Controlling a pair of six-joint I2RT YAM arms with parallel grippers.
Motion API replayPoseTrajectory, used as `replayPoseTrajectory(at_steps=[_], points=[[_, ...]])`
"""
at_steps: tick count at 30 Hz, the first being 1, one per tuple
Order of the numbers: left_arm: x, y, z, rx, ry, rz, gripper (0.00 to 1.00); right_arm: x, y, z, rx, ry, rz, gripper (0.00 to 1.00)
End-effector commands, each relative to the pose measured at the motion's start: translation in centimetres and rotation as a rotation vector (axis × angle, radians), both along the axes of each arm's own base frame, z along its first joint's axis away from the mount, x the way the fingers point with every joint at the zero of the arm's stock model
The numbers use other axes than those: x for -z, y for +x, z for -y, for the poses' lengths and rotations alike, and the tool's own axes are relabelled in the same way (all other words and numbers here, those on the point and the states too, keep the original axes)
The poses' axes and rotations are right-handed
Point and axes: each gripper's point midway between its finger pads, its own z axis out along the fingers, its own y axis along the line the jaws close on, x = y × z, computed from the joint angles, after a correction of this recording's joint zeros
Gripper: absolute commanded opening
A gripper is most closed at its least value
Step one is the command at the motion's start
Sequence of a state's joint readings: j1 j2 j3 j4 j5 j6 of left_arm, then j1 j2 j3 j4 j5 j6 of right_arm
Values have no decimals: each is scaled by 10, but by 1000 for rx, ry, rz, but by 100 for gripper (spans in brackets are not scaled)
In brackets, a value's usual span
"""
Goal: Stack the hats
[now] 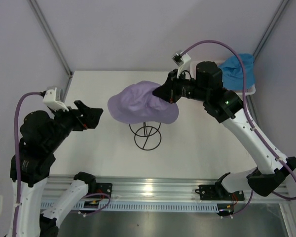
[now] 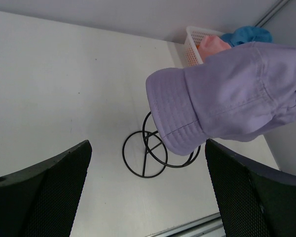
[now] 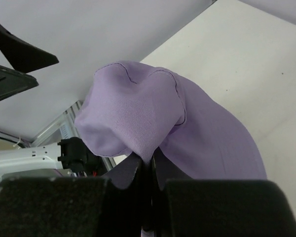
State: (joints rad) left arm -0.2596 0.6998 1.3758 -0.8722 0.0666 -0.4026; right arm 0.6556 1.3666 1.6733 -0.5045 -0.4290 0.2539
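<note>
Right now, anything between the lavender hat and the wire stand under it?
Nothing visible. The right gripper pinches the lavender hat over the black wire stand; the stand's lower wires show bare under the brim. The open left gripper sits off to the left, clear of it.

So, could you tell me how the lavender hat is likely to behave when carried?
Probably floppy: the lavender hat bunches where the right end effector pinches it. Likely light: one pinch seems to carry it. Its drooping brim might catch the wire stand.
</note>
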Motion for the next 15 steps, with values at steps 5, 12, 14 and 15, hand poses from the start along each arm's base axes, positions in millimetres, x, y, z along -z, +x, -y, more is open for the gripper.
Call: replayPoseTrajectory(at_steps=[5,12,14,15], points=[[40,11,19,63,-56,-94,100,0,-16,1,-30,37,22,7],[48,17,40,149,-153,-83,100,22,-10,4,14,-18,46,9],[48,20,43,155,-171,-70,100,26,-13,-1,-20,-12,27,10],[45,22,46,166,-196,-48,100,30,-16,-6,-50,-11,9,11]])
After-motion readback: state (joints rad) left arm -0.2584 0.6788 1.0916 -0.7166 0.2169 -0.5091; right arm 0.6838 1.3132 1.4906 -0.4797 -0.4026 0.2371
